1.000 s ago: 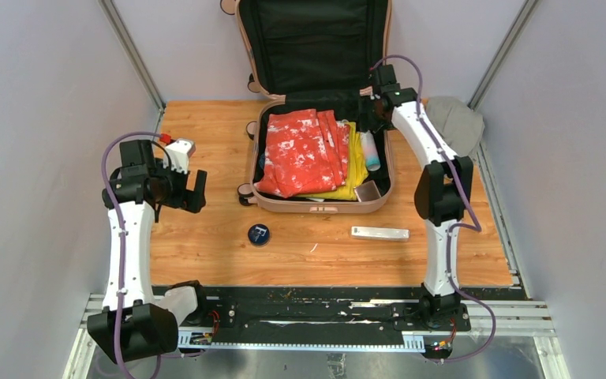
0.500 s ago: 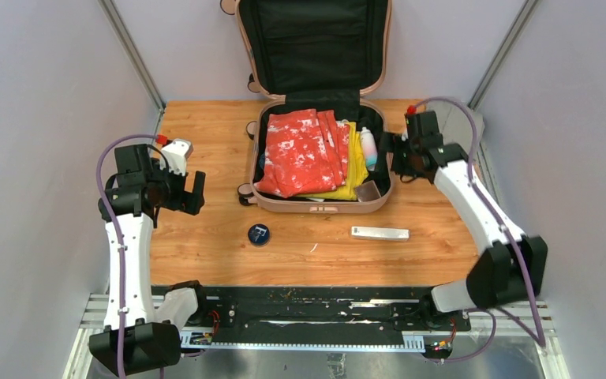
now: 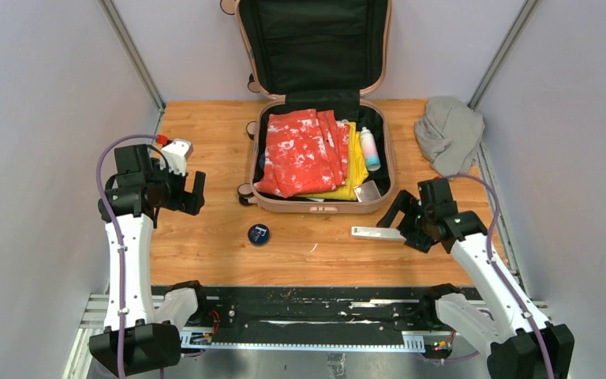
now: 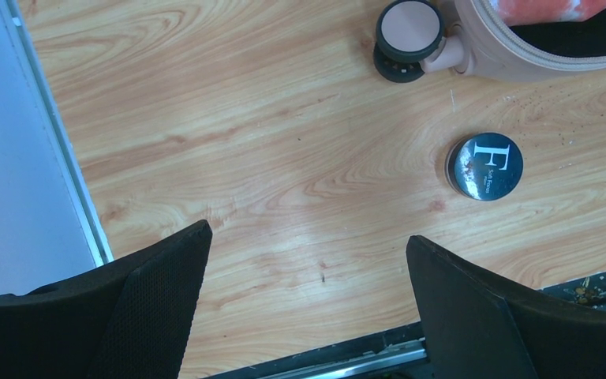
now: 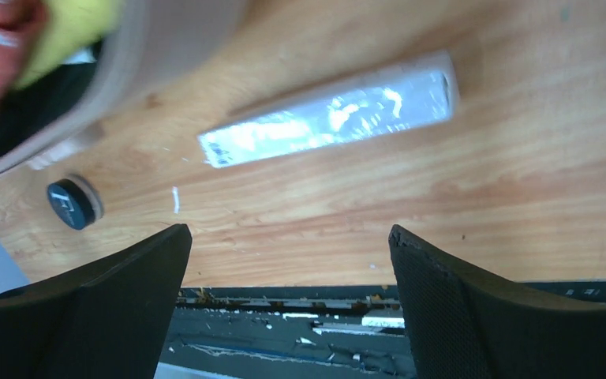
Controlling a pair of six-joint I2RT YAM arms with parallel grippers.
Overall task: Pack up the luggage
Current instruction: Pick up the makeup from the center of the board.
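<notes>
Beside luggage [image 3: 323, 207] rim: tin [image 3: 259, 234], white box [image 3: 379, 232]

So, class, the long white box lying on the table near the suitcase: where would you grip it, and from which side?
Probably across its narrow width at mid-length, coming straight down from above. The white box lies flat on the table, so its long edges give parallel faces.

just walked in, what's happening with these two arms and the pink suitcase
The open pale pink hard-shell suitcase already holds a folded red-and-white cloth, a yellow cloth and a white bottle with a teal cap. The right gripper hovers open and empty near the flat white packet on the wooden table. The left gripper hangs open and empty. A round dark blue tin and a crumpled grey cloth lie outside, not yet packed.
</notes>
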